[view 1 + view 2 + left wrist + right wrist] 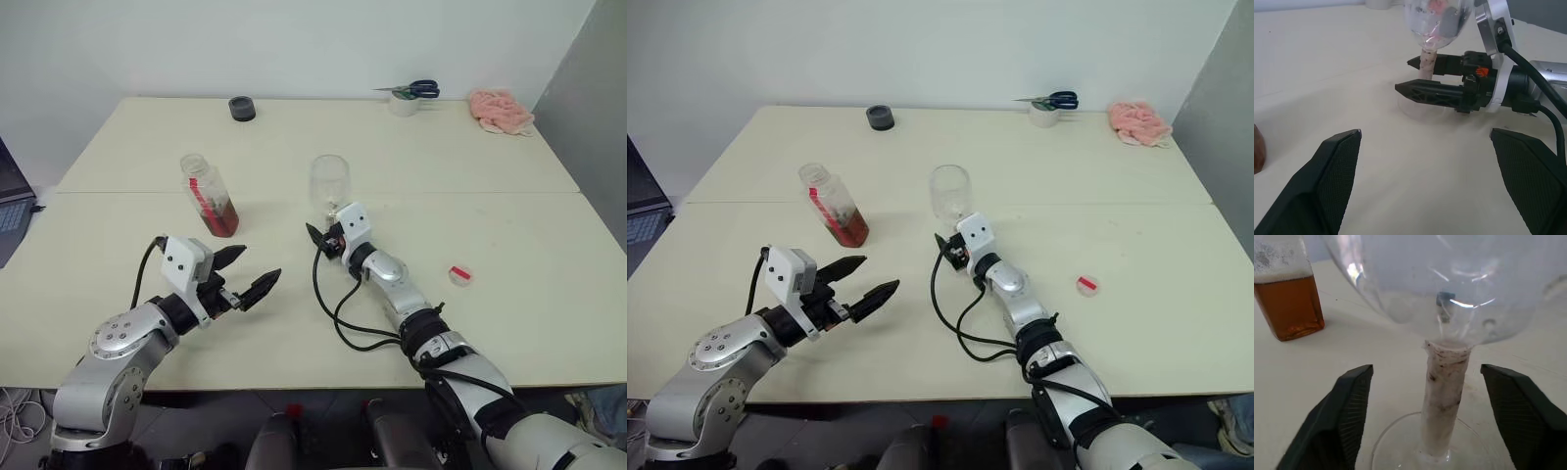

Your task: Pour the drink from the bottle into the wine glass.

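My right claw [323, 238] is spread wide, with one finger on each side of the thin stem of the wine glass [330, 179], and it is not pinching it. The glass stands upright on its round foot near the middle of the table [509, 225]. My left claw [247, 273] is spread open too and holds nothing. It hangs just over the table, a little in front of the bottle [209, 195].

The bottle stands upright with no cap on. The drink [221, 217], reddish-brown, sits low in it. I think the bottle is light and a bit squishy, so I would grab it around the flat sides in the middle and squeeze softly. The glass looks easy to break and easy to tip. I would hold it by the stem, low down.

The table is pale and smooth, so things may slide. A small whitish cap with a red stripe [459, 274] lies to the right. At the far edge I see a dark round thing [242, 108], scissors [413, 91] on a roll of tape [404, 104], and a pink cloth [501, 110]. The wall behind is plain white.
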Tool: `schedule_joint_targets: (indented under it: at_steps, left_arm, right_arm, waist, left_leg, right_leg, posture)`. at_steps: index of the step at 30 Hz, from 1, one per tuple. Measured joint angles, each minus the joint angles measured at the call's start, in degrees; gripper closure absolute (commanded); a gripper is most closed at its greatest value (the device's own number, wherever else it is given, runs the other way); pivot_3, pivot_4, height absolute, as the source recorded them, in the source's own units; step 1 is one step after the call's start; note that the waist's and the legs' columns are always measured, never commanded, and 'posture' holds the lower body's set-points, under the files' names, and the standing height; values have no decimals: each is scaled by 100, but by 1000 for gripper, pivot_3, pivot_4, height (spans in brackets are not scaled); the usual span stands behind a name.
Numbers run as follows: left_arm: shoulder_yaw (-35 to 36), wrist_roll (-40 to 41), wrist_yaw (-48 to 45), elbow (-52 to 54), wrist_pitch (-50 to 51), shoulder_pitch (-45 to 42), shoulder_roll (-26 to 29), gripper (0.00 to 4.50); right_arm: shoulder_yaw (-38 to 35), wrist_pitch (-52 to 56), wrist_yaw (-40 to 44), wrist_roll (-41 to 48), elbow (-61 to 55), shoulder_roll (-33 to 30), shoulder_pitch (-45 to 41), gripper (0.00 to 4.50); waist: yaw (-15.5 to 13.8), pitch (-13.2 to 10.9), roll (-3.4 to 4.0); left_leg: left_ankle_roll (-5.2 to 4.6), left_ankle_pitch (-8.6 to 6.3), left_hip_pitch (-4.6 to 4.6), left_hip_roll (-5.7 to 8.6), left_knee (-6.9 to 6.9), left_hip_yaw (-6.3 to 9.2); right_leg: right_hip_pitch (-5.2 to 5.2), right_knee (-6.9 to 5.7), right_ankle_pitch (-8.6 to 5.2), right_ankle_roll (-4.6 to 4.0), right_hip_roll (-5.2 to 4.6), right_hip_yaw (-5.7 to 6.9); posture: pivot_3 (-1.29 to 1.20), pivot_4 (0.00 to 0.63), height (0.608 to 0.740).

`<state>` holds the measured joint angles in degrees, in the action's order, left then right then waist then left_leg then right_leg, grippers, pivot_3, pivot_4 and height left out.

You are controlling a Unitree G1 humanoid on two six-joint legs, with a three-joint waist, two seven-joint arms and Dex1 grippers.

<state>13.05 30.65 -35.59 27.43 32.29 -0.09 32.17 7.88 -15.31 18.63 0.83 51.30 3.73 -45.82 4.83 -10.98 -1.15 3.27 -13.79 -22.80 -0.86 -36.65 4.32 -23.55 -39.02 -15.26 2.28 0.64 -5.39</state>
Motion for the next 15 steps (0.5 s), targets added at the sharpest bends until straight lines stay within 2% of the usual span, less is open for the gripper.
schedule_joint_targets:
  at_steps: [3, 5, 9, 12, 15]
  left_arm:
    - [-3, -100, 2, -89, -51, -7, 23, 0]
    - [8, -228, 70, -219, -172, -26, 14, 0]
    - [319, -519, 441, -716, -680, -12, -206, 0]
    - [457, -637, 614, -1043, -1033, 8, -377, 0]
    - [516, -695, 735, -1292, -1282, 18, -518, 0]
  right_arm:
    - [11, 260, 142, 5, -368, -132, 107, 56]
    - [38, 606, 399, 36, -1054, -362, 400, 56]
    - [123, 1914, 1225, 199, -3272, -1470, 1488, 56]
    - [109, 2970, 1788, 544, -4576, -2194, 1928, 56]
    - [-83, 4104, 2427, 1147, -5758, -3059, 1928, 56]
  waist:
    - [-1, 0, 0]
    - [-13, 0, 0]
    - [-117, 0, 0]
    - [-135, -1, 2]
    - [-134, -1, 1]
  left_leg:
    - [0, 0, 0, 0, 0, 2]
    - [0, 0, -4, 1, 0, 6]
    - [1, -1, -11, 11, -3, 11]
    - [0, -1, -9, 10, -5, 8]
    - [0, 0, -8, 5, -16, 10]
  right_leg:
    - [0, 0, 0, 0, 0, 1]
    - [0, 2, 0, 0, -1, 6]
    - [2, 7, -1, 2, -19, 17]
    - [1, 5, -1, 2, -19, 14]
    - [5, 5, -14, 24, -9, 16]
  posture:
    - [0, 150, 740]
    - [0, 150, 740]
    - [0, 150, 740]
    - [0, 150, 740]
    - [0, 150, 740]
